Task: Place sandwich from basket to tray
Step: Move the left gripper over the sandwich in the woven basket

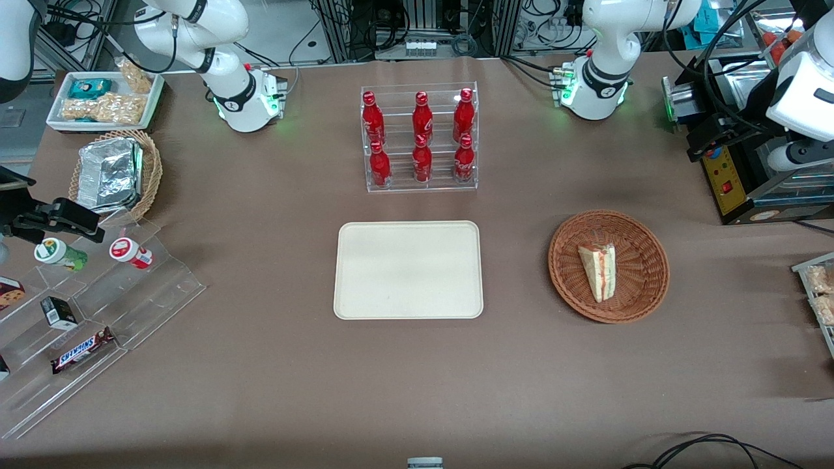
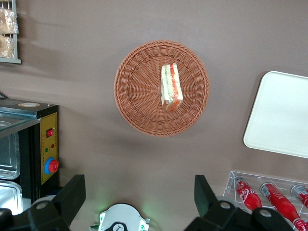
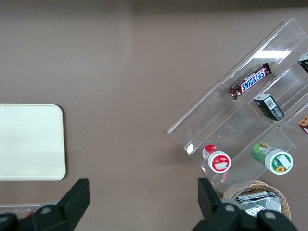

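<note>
Sandwich (image 2: 171, 87) lies in the round wicker basket (image 2: 139, 113) on the worktop, well below the tool (image 2: 139, 199), whose fingers (image 2: 72, 192) stand wide apart, holding nothing. Tray (image 1: 408, 270) sits beside the basket, bare.

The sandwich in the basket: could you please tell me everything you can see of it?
The sandwich is a small triangular wedge of pale white bread with a red-orange and green filling stripe along its cut side. It stands on its edge in the round reddish-brown wicker basket, near the middle, resting on the weave, with nothing else touching it. The tray beside the basket is bare. The tool hangs open high above, apart from the sandwich.
</note>
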